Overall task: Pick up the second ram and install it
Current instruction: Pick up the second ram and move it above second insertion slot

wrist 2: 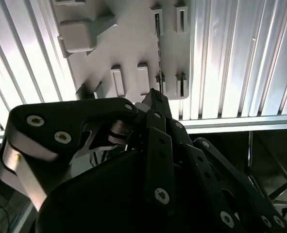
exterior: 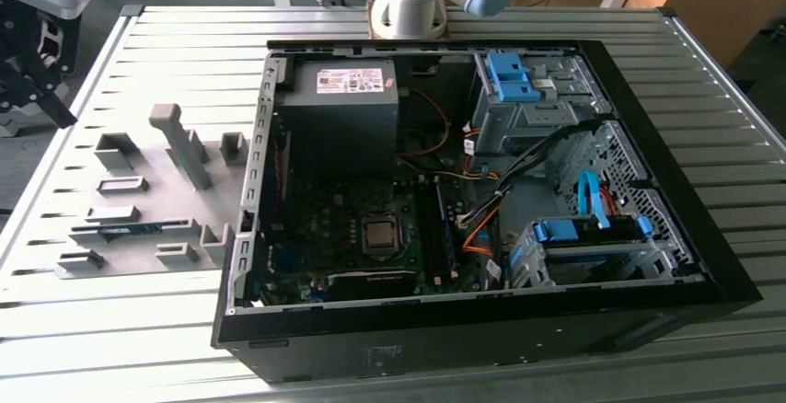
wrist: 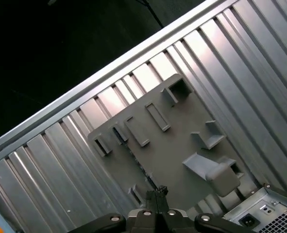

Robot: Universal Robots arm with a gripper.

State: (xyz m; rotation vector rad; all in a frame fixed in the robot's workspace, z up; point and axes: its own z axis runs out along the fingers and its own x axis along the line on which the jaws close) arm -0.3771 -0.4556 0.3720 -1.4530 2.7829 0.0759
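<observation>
The second ram is a thin blue-green stick standing on edge in a slot of the grey fixture plate, to the exterior view's left of the computer case. In both wrist views it shows edge-on as a thin dark line across the plate. My gripper hangs high above the plate, its tips lined up near one end of the stick. The black fingers are shut together with nothing between them. In the exterior view the gripper is the dark shape at the upper left.
The open computer case lies on the slatted metal table, with motherboard, long dark memory slots, power supply and blue drive clips. Grey blocks stand up from the fixture plate. The arm's base is behind the case.
</observation>
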